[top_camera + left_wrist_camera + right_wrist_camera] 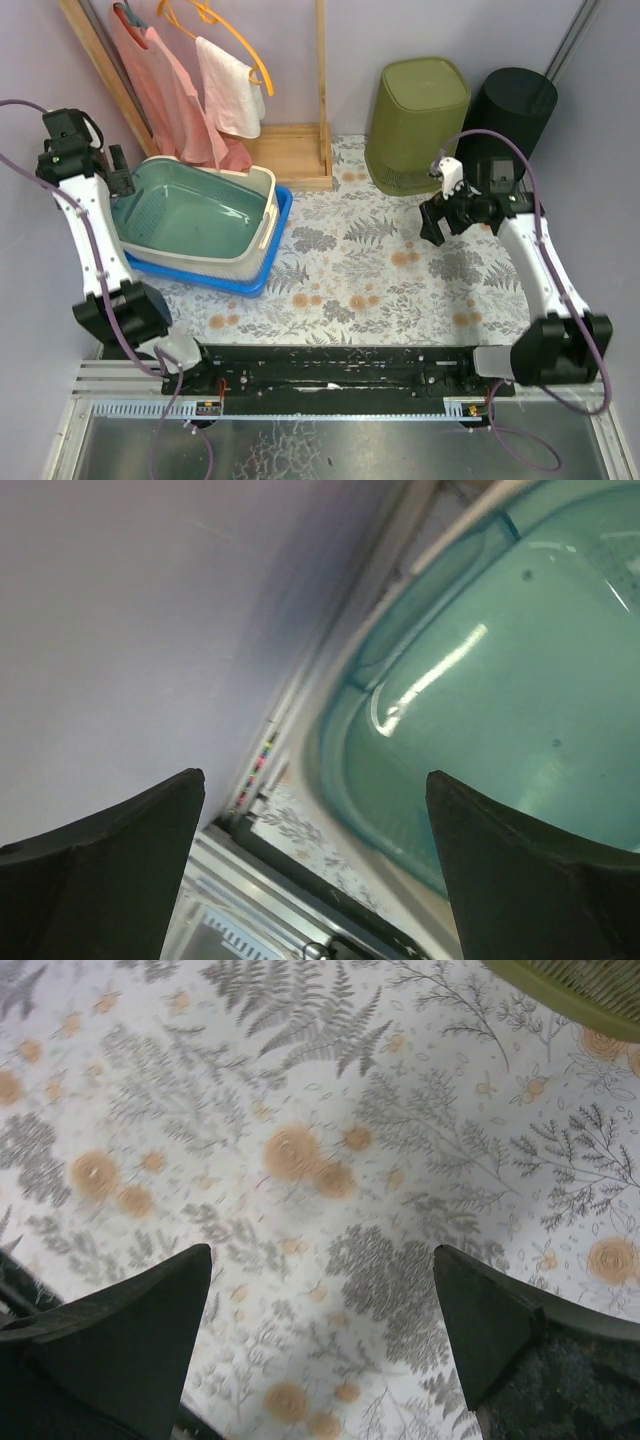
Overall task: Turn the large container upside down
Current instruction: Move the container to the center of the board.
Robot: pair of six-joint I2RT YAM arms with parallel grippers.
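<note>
The large container is a teal tub (190, 212), open side up, nested in a cream basket (262, 215) that sits in a blue tray (265, 270) at the table's left. My left gripper (123, 175) hovers at the tub's left rim, open. In the left wrist view the tub (500, 700) fills the right side, its rim passes beyond my left gripper (315, 775), and nothing is gripped. Over the right half of the floral cloth my right gripper (432, 222) hangs open. The right wrist view has only cloth below my right gripper (320, 1250).
An olive green bin (415, 125) and a black bin (512, 105) stand upside down at the back right. A wooden rack (290, 150) with pink cloths (160, 70) on hangers stands behind the tub. The purple wall (130, 630) is close on the left.
</note>
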